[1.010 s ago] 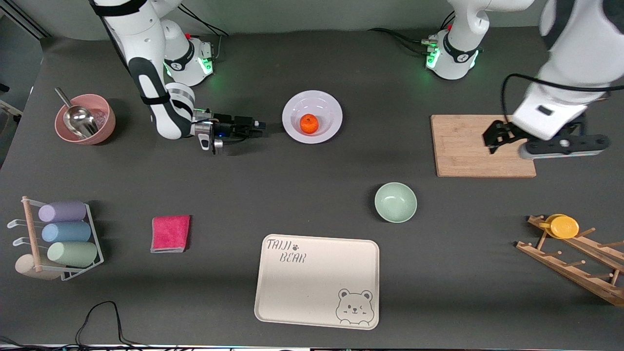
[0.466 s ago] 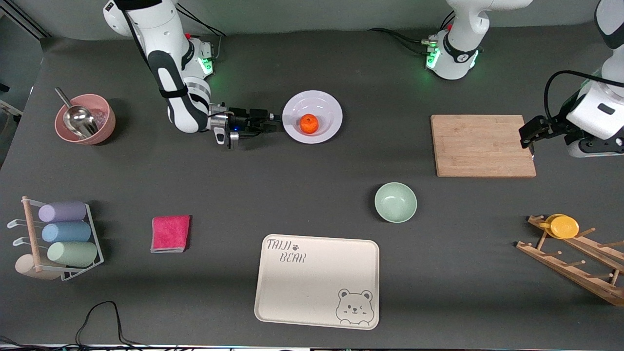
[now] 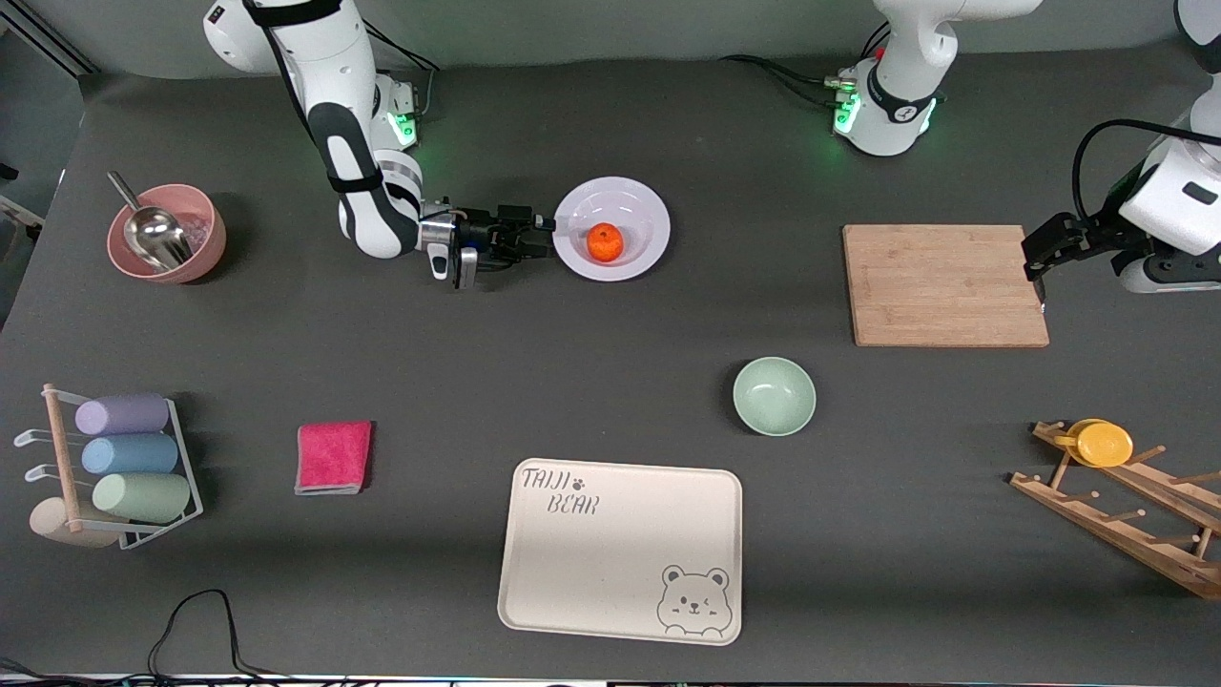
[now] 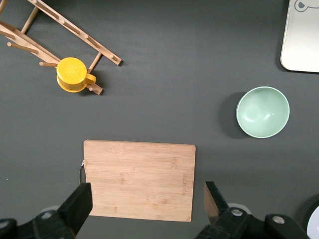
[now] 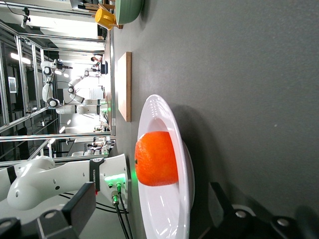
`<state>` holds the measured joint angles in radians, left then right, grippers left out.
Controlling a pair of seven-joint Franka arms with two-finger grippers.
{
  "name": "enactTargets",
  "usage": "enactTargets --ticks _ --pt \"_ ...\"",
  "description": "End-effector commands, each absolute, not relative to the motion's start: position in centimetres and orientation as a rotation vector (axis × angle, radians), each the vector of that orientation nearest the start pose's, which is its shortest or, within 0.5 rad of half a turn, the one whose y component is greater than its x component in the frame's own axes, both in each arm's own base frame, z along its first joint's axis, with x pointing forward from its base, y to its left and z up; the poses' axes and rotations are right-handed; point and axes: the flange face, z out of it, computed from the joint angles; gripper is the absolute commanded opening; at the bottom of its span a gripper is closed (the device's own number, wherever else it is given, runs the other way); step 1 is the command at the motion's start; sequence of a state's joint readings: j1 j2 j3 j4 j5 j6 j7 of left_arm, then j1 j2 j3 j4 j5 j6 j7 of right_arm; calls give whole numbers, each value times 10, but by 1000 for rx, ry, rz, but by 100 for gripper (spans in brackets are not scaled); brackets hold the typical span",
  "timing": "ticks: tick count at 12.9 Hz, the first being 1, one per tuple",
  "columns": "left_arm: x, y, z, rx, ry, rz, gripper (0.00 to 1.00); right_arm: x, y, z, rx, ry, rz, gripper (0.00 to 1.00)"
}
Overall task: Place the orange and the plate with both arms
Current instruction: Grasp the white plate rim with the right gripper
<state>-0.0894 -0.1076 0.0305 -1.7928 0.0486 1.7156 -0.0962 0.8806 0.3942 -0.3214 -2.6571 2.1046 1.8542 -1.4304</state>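
Right gripper (image 3: 544, 232) now at the plate (image 3: 610, 228) edge, low and level with the table, closer than half a second ago and much closer than a second ago, when well short of the rim. Fingers apart, spread either side of the rim in the right wrist view, not closed on anything; contact with the rim not resolvable. Orange (image 3: 605, 241) sitting in the shallow centre of the plate, plate on the table roughly midway between the two bases; neither shifted across the three front frames. Left gripper (image 3: 1035, 260) pulled away from over the cutting board (image 3: 944, 284), now hanging at the board's edge toward the left arm's end of the table, fingers wide, nothing between them; appears to be waiting. Judgement: fruit step looks done, plate grasp looks like the step in hand, lift not yet started. Hard to make out: lower finger's position relative to the underside of the rim, hidden by the plate (image 5: 164, 164) itself. Left arm's upper links cut off at the frame edge.
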Motion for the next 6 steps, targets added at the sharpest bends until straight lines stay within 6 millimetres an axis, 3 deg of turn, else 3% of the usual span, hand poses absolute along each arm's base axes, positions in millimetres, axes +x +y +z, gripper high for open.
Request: enactTargets --ticks 1,5,6 --pt "523 -16 596 -3113 -48 -43 100 273 253 99 -1868 -40 -62 99" --pt "522 -9 593 -3119 -73 -13 100 272 253 95 -1874 -50 -83 92" --pt "521 1 592 -3141 -111 0 100 268 255 91 -1879 -59 -87 91"
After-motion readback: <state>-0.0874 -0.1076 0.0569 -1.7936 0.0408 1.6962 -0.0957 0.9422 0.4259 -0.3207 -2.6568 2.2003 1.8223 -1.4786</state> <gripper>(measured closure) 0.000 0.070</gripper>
